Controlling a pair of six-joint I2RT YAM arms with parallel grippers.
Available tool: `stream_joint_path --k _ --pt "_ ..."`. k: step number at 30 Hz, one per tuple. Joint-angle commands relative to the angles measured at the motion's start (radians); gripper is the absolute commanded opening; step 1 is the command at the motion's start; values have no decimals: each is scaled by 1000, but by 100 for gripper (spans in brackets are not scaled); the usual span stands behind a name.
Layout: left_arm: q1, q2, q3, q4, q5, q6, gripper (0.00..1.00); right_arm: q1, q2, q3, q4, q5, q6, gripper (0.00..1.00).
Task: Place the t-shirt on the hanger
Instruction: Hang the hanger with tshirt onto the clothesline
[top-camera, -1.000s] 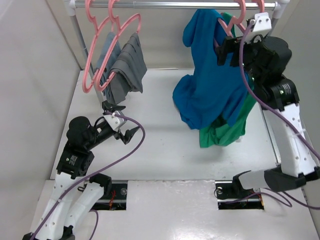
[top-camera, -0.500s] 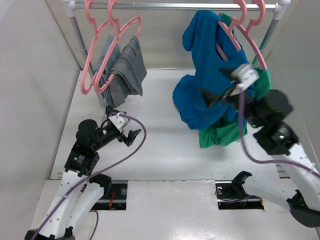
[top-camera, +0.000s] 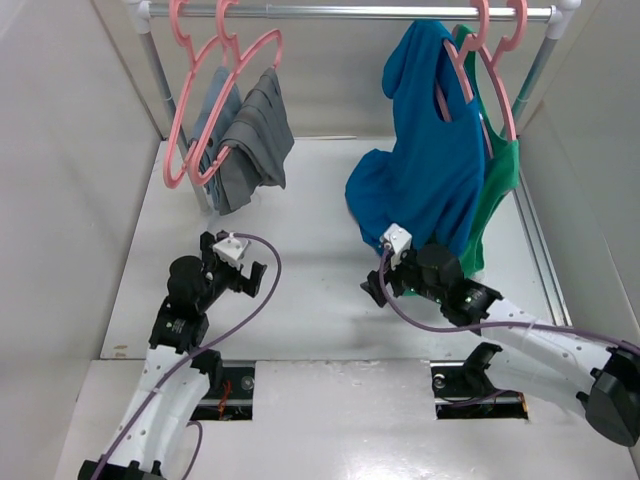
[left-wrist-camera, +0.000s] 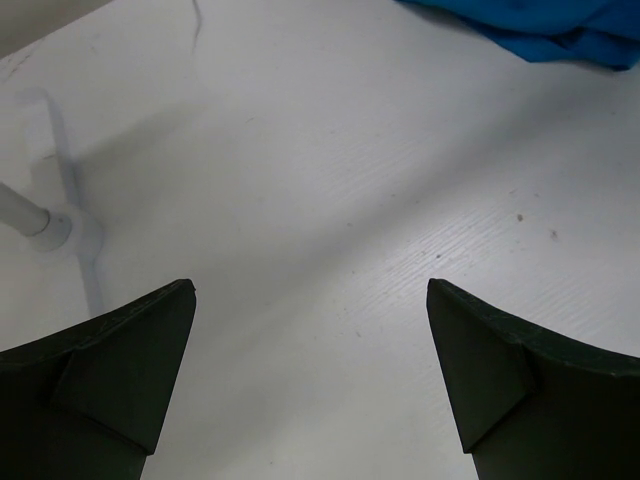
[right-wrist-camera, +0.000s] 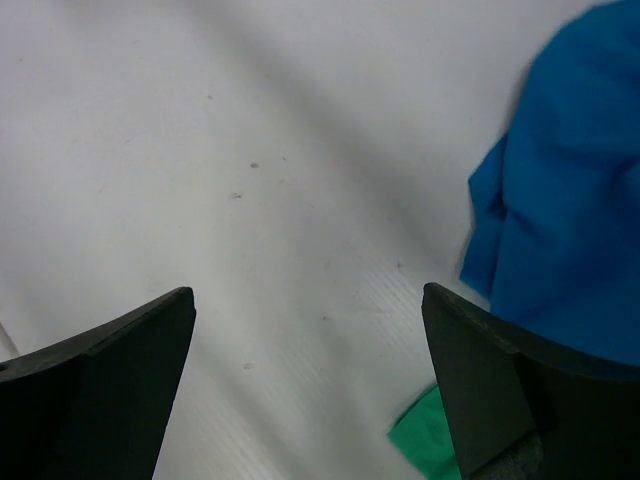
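The blue t-shirt (top-camera: 425, 170) hangs draped over a pink hanger (top-camera: 452, 62) on the rail at the back right, its lower hem bunched on the table. Neither gripper touches it. My right gripper (top-camera: 372, 290) is open and empty, low over the table just in front of the shirt's hem. In the right wrist view (right-wrist-camera: 308, 292) the blue fabric (right-wrist-camera: 570, 220) lies to its right. My left gripper (top-camera: 250, 278) is open and empty over bare table at the left. In the left wrist view (left-wrist-camera: 310, 290) the shirt's hem (left-wrist-camera: 540, 30) shows far ahead.
A green top (top-camera: 500, 170) hangs on its own pink hanger behind the t-shirt; its edge shows in the right wrist view (right-wrist-camera: 425, 440). Grey garments (top-camera: 245, 140) hang on pink hangers at the rail's left end. The rack pole's foot (left-wrist-camera: 45, 228) stands on the table. White walls enclose the table.
My right arm has come down from the rail to the table in front of the shirt. The shirt and hanger now hang free. My left gripper has drawn back slightly.
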Motion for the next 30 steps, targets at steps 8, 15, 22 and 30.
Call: stream_joint_path --k 8,15,22,30 --pt "85 -15 -26 86 -9 15 100 3 -139 -198 198 250 371 100" --pt "105 -15 -26 86 9 15 100 3 -318 -265 158 295 431 100" --pt "105 -15 -26 86 9 15 100 3 -357 -266 93 344 499 100" --pt "105 -24 -26 86 9 15 100 3 -291 -226 81 353 508 100"
